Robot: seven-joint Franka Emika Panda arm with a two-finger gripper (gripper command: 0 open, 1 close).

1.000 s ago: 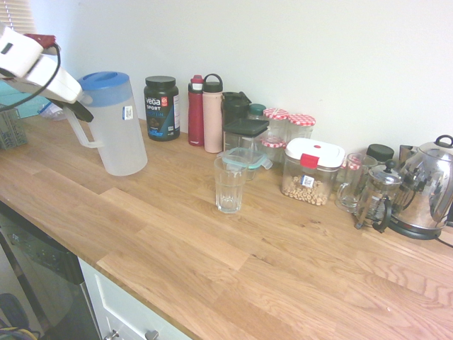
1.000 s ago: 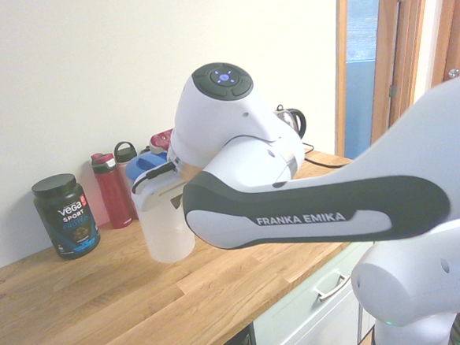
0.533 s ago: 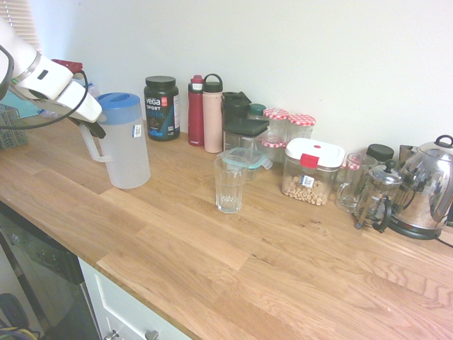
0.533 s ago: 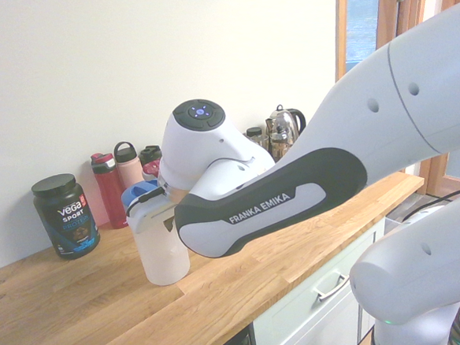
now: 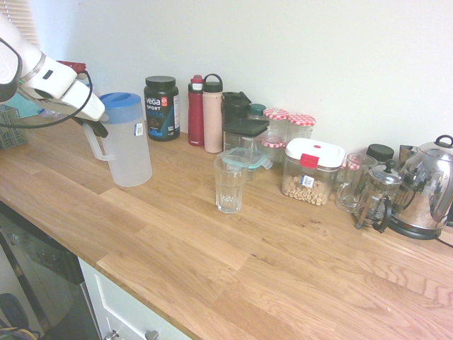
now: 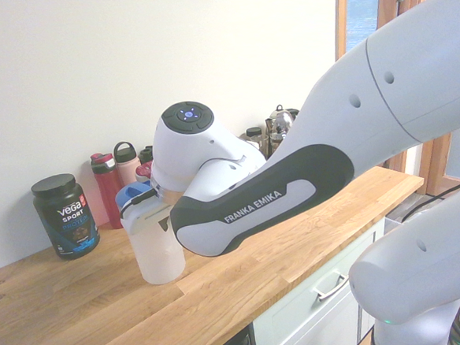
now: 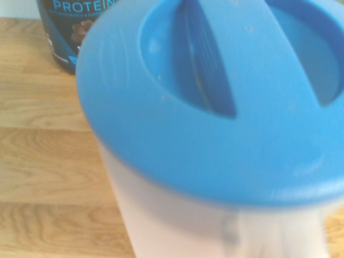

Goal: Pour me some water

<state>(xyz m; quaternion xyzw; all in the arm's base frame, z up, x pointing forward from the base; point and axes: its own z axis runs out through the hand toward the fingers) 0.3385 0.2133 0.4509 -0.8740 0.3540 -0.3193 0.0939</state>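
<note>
A: What stands there, by count?
B: One pitcher [image 5: 127, 140], one drinking glass [image 5: 230, 183], one protein tub [image 5: 161, 108].
A: Bottles?
B: Two: one red bottle [image 5: 196, 111] and one pink bottle [image 5: 212, 113].
A: And at the far end?
B: One kettle [image 5: 427, 188], one French press [image 5: 378, 197], one glass mug [image 5: 351, 183].

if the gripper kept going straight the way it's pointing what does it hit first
The gripper angles downward, shut on the handle of the pitcher, so the pitcher's own body comes first. Beyond that, probably the counter, though depth is unclear.
</note>
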